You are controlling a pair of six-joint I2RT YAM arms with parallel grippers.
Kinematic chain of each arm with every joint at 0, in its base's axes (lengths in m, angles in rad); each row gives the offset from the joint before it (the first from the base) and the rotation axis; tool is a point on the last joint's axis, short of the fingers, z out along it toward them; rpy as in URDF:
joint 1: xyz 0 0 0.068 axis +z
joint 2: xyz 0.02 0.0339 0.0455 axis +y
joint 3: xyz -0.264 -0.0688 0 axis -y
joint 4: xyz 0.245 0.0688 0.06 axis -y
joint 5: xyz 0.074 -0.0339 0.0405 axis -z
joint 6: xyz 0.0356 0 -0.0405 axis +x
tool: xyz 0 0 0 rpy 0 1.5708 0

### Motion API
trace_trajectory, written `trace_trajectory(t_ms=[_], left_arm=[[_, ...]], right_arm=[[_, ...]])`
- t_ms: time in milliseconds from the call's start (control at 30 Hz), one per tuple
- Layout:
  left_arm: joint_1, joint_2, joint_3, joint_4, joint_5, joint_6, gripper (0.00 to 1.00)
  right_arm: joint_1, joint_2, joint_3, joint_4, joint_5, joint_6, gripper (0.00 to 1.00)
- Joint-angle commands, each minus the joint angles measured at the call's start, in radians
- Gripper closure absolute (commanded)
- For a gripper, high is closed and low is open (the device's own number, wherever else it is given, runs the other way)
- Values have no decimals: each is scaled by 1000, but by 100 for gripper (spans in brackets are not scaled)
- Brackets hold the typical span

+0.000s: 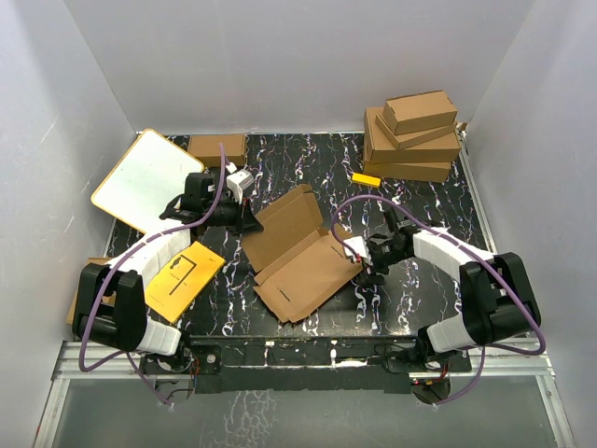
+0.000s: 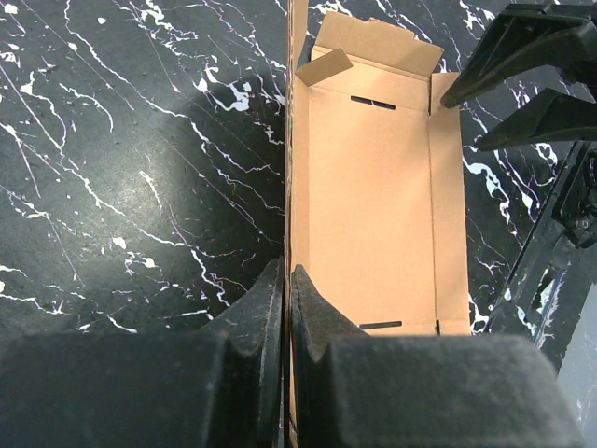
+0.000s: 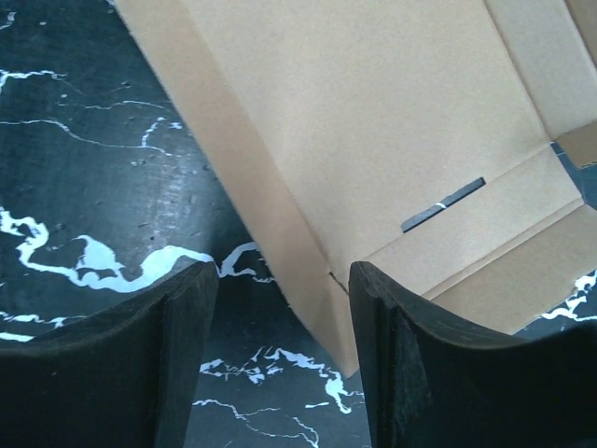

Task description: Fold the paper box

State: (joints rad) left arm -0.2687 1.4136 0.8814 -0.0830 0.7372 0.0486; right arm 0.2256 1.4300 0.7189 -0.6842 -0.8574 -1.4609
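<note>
The paper box (image 1: 300, 266) is a brown cardboard sheet, partly folded, lying open at the table's middle with its far panel raised. My left gripper (image 1: 250, 222) is at the sheet's far left edge. In the left wrist view (image 2: 286, 273) it is shut on the thin upright side wall of the box (image 2: 373, 205). My right gripper (image 1: 362, 266) is at the sheet's right edge. In the right wrist view (image 3: 280, 280) it is open, and a corner of the box's side flap (image 3: 373, 112) lies between its fingers. It also shows open in the left wrist view (image 2: 532, 84).
A stack of folded brown boxes (image 1: 413, 135) stands at the back right, with a small yellow piece (image 1: 365, 179) in front. A white board with an orange rim (image 1: 145, 180) and a yellow card (image 1: 184, 277) lie at the left. A small brown box (image 1: 217, 147) sits at the back.
</note>
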Motion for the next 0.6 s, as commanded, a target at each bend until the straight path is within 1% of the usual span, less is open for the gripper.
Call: trace_trajectory(t_ms=[0,300,400,567], left_arm=[[-1,-41,-13,4,34,11,100],[-1,-41,-13,16,66,2,100],[0,-41,-14,20,74,-3,100],[0,-35,-17,28,87,-9,100]], right_arm=[[21,6,1,147,30,74,40],[50,3,10,230,35,211,60],[65,10,11,250,47,241,63],[87,16,14,320,69,345,69]])
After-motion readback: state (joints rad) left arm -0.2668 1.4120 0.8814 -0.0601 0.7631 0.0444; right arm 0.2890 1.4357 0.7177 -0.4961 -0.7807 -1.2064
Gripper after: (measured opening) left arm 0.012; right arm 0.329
